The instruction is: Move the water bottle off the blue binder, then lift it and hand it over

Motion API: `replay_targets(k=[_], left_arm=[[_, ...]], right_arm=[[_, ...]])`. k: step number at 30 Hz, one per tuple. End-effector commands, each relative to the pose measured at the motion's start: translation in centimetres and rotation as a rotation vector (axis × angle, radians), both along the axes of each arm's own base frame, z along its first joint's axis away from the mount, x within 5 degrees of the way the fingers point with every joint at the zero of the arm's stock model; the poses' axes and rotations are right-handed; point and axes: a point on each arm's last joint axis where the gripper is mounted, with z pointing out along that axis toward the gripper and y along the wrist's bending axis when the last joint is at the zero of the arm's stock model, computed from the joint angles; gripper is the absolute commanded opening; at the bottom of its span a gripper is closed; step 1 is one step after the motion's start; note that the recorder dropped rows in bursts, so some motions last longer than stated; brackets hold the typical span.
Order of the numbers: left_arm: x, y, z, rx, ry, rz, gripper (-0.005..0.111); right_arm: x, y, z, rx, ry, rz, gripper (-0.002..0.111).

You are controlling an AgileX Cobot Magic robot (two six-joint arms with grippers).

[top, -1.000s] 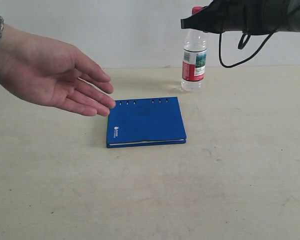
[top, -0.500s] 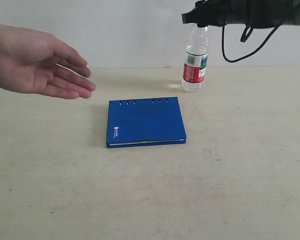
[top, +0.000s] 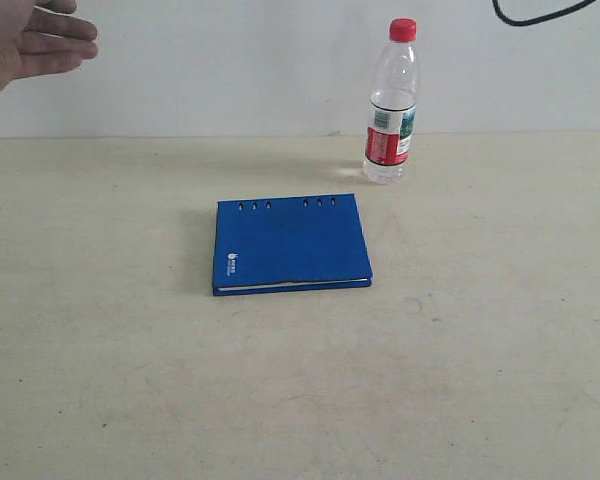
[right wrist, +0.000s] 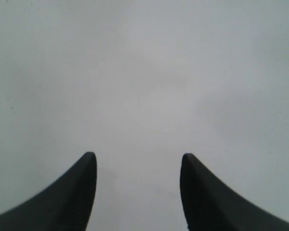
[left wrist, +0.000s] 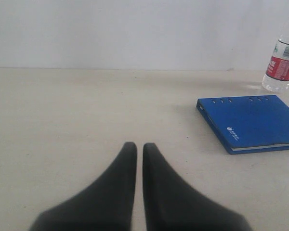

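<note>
The water bottle (top: 391, 100), clear with a red cap and red label, stands upright on the table behind the blue binder (top: 291, 243), off it and apart from it. The left wrist view shows the same bottle (left wrist: 282, 65) beyond the binder (left wrist: 248, 121). My left gripper (left wrist: 139, 146) is shut with nothing in it, raised over bare table well away from the binder. My right gripper (right wrist: 137, 157) is open and empty, facing a plain grey wall. Neither gripper shows in the exterior view.
A person's open hand (top: 25, 45) is at the exterior view's top left corner. A black cable (top: 538, 14) hangs in at the top right. The beige table (top: 460, 350) meets a pale wall behind the bottle.
My right arm has risen away from the bottle's cap and left the exterior view. The person's hand has drawn back up and to the left. The bottle and binder have stayed put.
</note>
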Motion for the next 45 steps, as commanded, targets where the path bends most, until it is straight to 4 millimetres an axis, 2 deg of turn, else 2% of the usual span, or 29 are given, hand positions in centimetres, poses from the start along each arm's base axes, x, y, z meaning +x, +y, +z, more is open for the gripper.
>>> replay_targets(k=[1, 5, 8, 10, 12, 14, 16, 17, 20, 24, 25, 26, 27, 28, 29, 30, 32, 33, 35, 36, 37, 39, 41, 43, 45], left_arm=[[0.0, 0.0, 0.0, 0.004, -0.007, -0.002, 0.005], [0.0, 0.0, 0.0, 0.004, -0.007, -0.002, 0.005], [0.0, 0.0, 0.0, 0.004, -0.007, -0.002, 0.005], [0.0, 0.0, 0.0, 0.004, -0.007, -0.002, 0.005], [0.0, 0.0, 0.0, 0.004, -0.007, -0.002, 0.005], [0.0, 0.0, 0.0, 0.004, -0.012, -0.002, 0.005], [0.1, -0.1, 0.3, -0.089, -0.044, 0.0, 0.005], [0.1, -0.2, 0.4, -0.188, -0.062, 0.003, 0.005], [0.1, -0.8, 0.8, -0.656, -0.08, 0.005, 0.005], [0.1, -1.1, 1.0, -0.828, -0.08, -0.005, 0.005], [0.1, -1.2, 1.0, -0.85, -0.078, -0.007, 0.005], [0.1, -1.2, 1.0, -0.856, -0.076, -0.008, 0.005], [0.1, -1.3, 0.9, -0.862, -0.059, -0.013, 0.005], [0.0, -1.4, 0.8, -0.869, -0.043, -0.019, 0.005], [0.0, -1.6, 0.5, -0.869, -0.004, -0.03, 0.005], [-0.1, -1.7, 0.4, -0.869, 0.011, -0.035, 0.005], [-0.1, -1.8, 0.4, -0.881, 0.015, -0.037, 0.005], [-0.1, -1.8, 0.4, -0.884, 0.015, -0.038, 0.005], [0.0, -1.7, 0.5, -0.854, 0.003, -0.043, 0.005], [0.0, -1.7, 0.6, -0.83, -0.012, -0.054, 0.005], [0.0, -1.8, 1.0, -0.765, -0.036, -0.087, 0.005], [-0.4, -1.9, 3.7, -0.614, -0.16, -0.157, 0.005], [-0.4, -2.0, 5.4, -0.476, -0.224, -0.184, 0.005], [0.8, -2.2, 5.5, -0.389, -0.144, -0.207, 0.005], [2.4, -2.7, 4.6, -0.34, -0.007, -0.251, 0.005]], right_arm=[[0.1, -0.3, -0.2, 0.004, 0.005, -0.037, 0.047], [0.2, -1.0, -0.9, -0.015, 0.016, -0.11, 0.047], [0.0, -1.6, -2.8, -0.095, 0.055, -0.163, 0.047], [-0.4, -2.5, -4.5, -0.141, 0.1, -0.248, 0.047], [-1.4, -3.8, -5.4, -0.116, 0.151, -0.362, 0.047], [-2.9, -5.0, -5.7, -0.099, 0.195, -0.47, 0.043], [-4.7, -6.1, -5.3, -0.062, 0.229, -0.562, 0.032], [-5.4, -6.4, -4.9, -0.061, 0.232, -0.583, 0.024], [-8.0, -7.2, -3.1, -0.104, 0.203, -0.586, -0.001], [-12.5, -8.6, -1.1, -0.185, 0.166, -0.619, 0.0], [-14.9, -9.7, -1.5, -0.204, 0.184, -0.683, 0.0], [-15.7, -10.0, -2.1, -0.216, 0.199, -0.698, 0.0], [-17.6, -10.6, -4.4, -0.213, 0.25, -0.71, 0.0], [-18.2, -10.6, -5.5, -0.191, 0.273, -0.701, 0.0], [-19.7, -10.3, -8.7, -0.082, 0.336, -0.64, 0.0], [-20.6, -9.5, -10.7, 0.048, 0.386, -0.555, 0.0], [-22.5, -6.5, -14.2, 0.363, 0.554, -0.262, 0.0], [-23.4, -4.5, -15.1, 0.436, 0.638, -0.047, 0.0], [-25.4, -1.1, -15.4, 0.481, 0.745, 0.4, 0.0], [-26.2, -0.4, -15.4, 0.468, 0.791, 0.529, 0.0], [-26.5, -0.1, -15.4, 0.495, 0.831, 0.575, 0.0], [-26.5, -0.1, -15.5, 0.538, 0.879, 0.536, 0.0], [-26.3, -0.4, -15.7, 0.583, 0.92, 0.464, 0.0], [-26.3, -0.5, -16.0, 0.608, 0.959, 0.414, 0.0], [-26.4, -0.5, -16.0, 0.569, 0.978, 0.426, 0.0]])
